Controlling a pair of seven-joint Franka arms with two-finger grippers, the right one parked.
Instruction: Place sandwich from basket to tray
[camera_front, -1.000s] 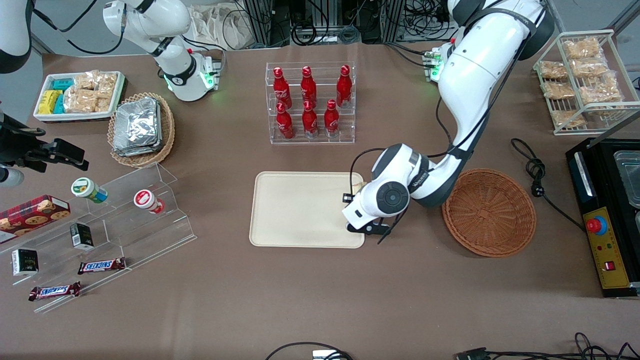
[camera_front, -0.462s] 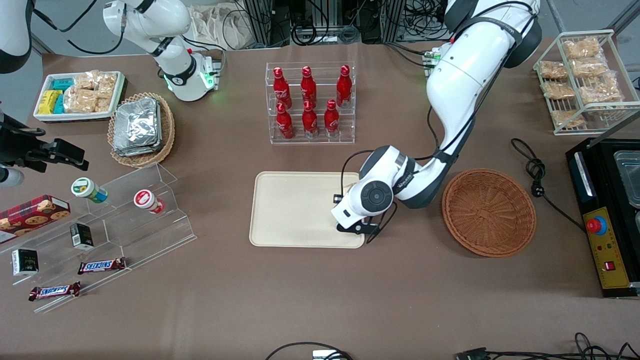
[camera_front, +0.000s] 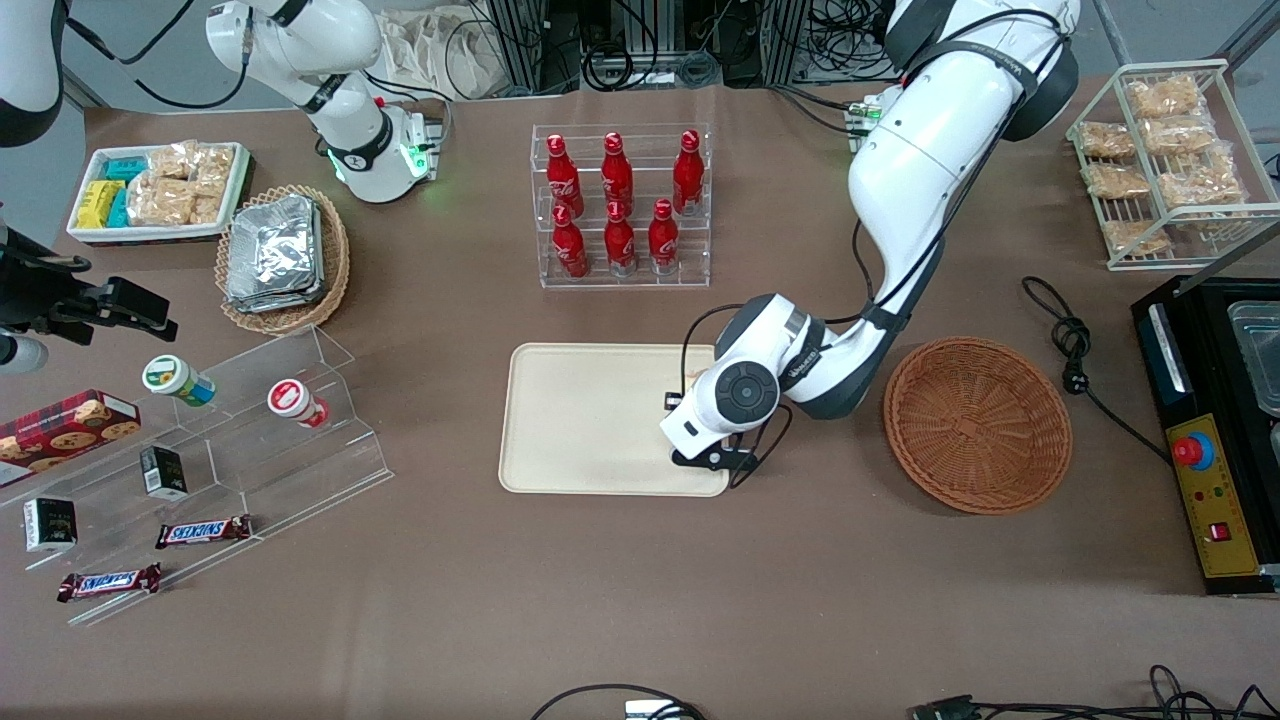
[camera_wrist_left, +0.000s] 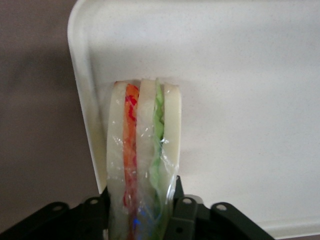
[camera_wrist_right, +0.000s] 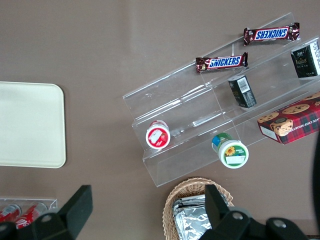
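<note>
Front view: high, looking down across the whole bench (camera_front: 620, 600). Left wrist view: close above the tray (camera_wrist_left: 240, 75), past the pincer (camera_wrist_left: 142, 220). Right wrist view: looking straight down; it shares the tray (camera_wrist_right: 30, 125).

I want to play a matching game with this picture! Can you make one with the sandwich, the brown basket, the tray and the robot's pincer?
Things:
1. sandwich
2. basket
3. tray
4. pincer

Matches:
A. has nothing in it
B. cream, under the sandwich
C. shut on the sandwich, over the tray's edge
D. wrapped, orange and green filling

Pairs: 1-D, 2-A, 3-B, 4-C
</note>
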